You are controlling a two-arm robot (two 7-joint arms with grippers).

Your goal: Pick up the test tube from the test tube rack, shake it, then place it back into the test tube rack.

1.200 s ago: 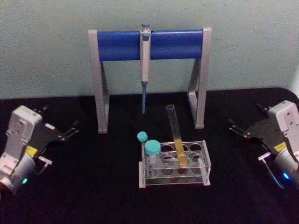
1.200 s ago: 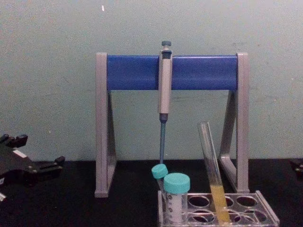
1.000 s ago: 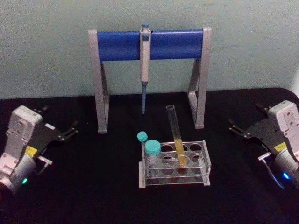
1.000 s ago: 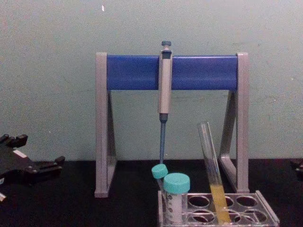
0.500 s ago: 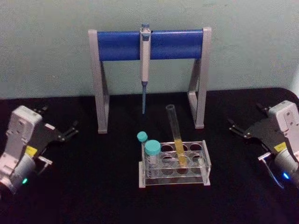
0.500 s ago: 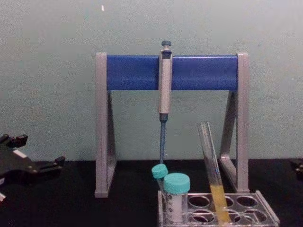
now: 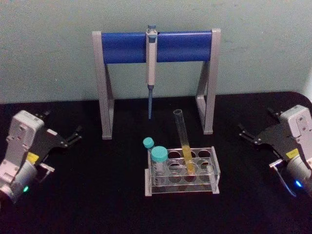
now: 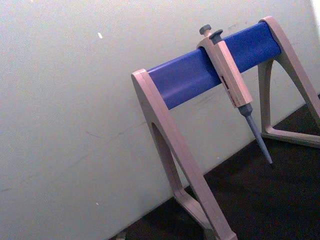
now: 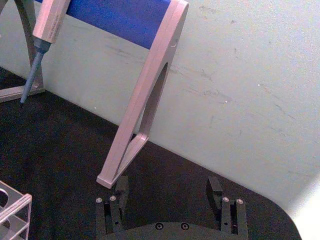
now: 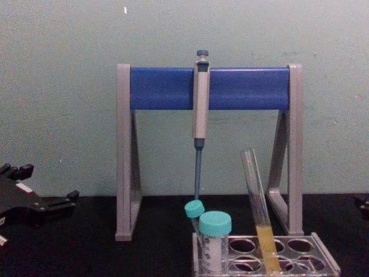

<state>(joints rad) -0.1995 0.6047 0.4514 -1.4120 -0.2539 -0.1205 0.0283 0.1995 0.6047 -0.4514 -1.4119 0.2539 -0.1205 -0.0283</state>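
No step is yet done: the test tube [image 7: 184, 141] is seen leaning in the test tube rack [image 7: 180, 188], lower centre of the head view. The left end effector [image 7: 61, 124] and right end effector [image 7: 257, 123] are parked at the 2 frame edges, fingers spread apart and empty. Pickup, shaking and return are left.

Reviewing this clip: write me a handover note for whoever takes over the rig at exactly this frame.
Left gripper: open, empty, parked at the far left.
Right gripper: open, empty, parked at the far right.
Test tube: leaning in a hole of the test tube rack, yellow liquid in its lower part, no gripper near it.
Done: nothing yet.
Left: grasp the tube, lift it out, shake it, set it back in the rack.
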